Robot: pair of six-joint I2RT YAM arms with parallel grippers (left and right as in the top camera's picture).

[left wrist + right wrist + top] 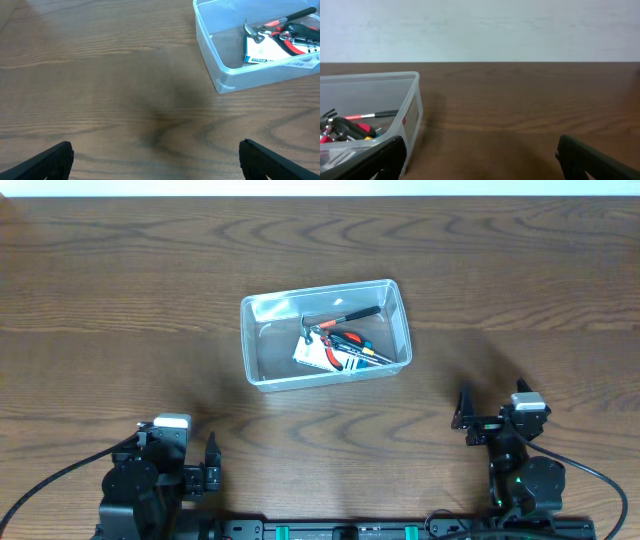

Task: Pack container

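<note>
overhead, the clear container [268,348] sits in the middle of the wooden table [120,300], well apart from both arms, with a hammer [340,318], red-handled pliers [335,340] and a white card [308,354] at its right end. the left gripper [155,157] and right gripper [480,155] hang near the table's front edge, each with fingers spread wide and holding nothing.

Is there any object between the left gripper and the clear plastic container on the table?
Nothing visible does. Only brown wooden table surface lies between the open left gripper and the clear rectangular plastic container.

Hammer [345,318] and pliers [336,341] inside container [268,356]
</note>
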